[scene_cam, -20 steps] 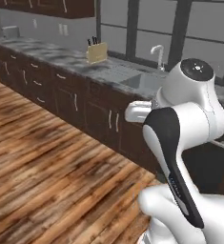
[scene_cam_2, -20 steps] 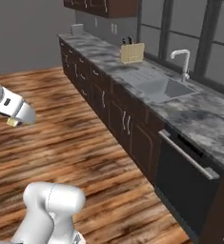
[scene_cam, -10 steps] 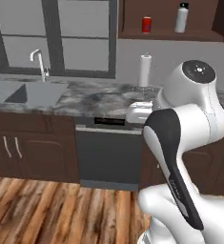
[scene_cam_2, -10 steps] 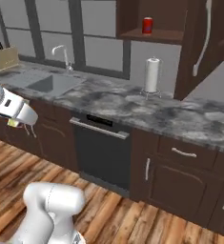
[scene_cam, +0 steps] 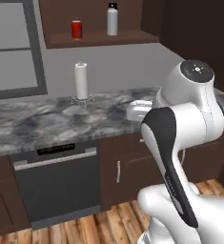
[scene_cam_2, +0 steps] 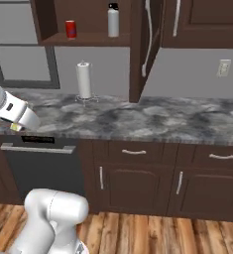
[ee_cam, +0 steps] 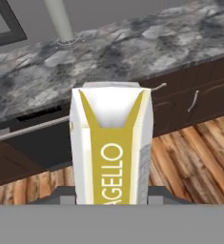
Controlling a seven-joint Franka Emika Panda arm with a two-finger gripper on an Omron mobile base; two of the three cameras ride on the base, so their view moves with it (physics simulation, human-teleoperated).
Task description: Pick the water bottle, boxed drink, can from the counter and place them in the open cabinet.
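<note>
Carton (ee_cam: 112,147) sits clenched in the claw (ee_cam: 112,202), upright, held out above and in front of the counter (scene_cam_2: 152,121) edge, well under the cabinet (scene_cam_2: 88,38). Can (scene_cam_2: 70,29) and bottle (scene_cam_2: 113,20) already stand on the cabinet shelf, near each other. The risk, as I judge it, is in the lift: the carton could catch the shelf lip, or knock the can or bottle, if it goes in too low or too close to them

A kitchen with a reddish-brown plank wood floor (scene_cam_2: 152,233), a plain grey wall (scene_cam_2: 187,74), a black built-in dishwasher (scene_cam: 58,183), and a white paper towel roll (scene_cam_2: 84,79).
</note>
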